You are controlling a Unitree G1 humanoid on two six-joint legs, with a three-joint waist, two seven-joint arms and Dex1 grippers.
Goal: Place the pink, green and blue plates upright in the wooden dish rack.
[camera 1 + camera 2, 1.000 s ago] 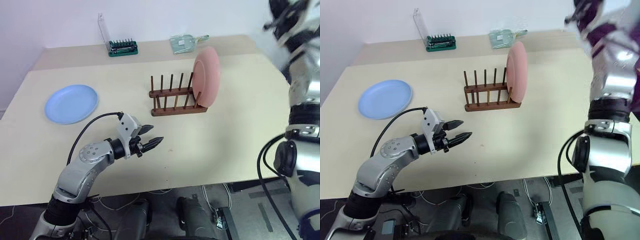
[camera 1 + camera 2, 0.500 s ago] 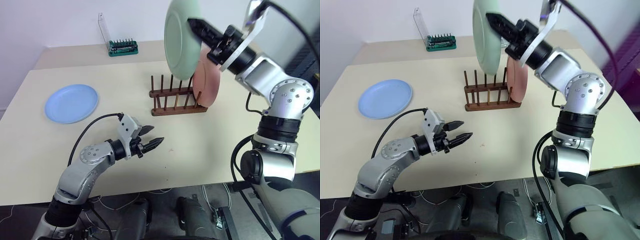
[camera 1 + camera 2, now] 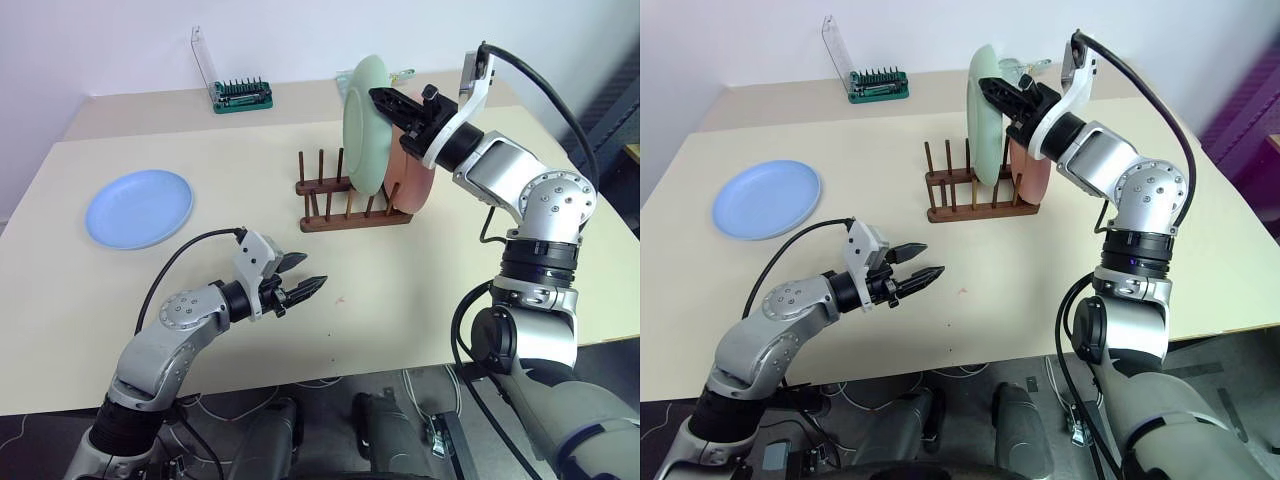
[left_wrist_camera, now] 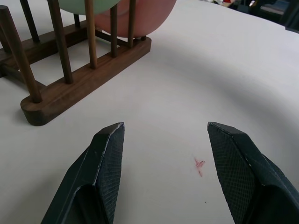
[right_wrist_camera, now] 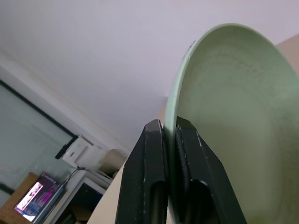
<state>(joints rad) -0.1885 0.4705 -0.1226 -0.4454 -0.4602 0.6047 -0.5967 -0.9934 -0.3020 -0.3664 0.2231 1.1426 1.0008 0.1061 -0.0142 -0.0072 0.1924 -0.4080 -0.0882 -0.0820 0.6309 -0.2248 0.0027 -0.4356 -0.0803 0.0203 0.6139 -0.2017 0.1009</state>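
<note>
R gripper (image 3: pixel 388 101) fingers clamped on green plate (image 3: pixel 364 122) rim, plate upright over rack (image 3: pixel 352 203), beside pink plate (image 3: pixel 412 176) in end slot. L gripper (image 3: pixel 306 287) fingers apart, empty, above table (image 3: pixel 450 270). Blue plate (image 3: pixel 139 206) flat, well left of rack.

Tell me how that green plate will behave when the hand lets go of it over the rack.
The green plate looks rigid, pinched by its rim in the right hand without sagging. Its smooth surface may slide between the wooden dish rack's pegs. Standing on edge, it could roll or lean onto the pink plate.
</note>
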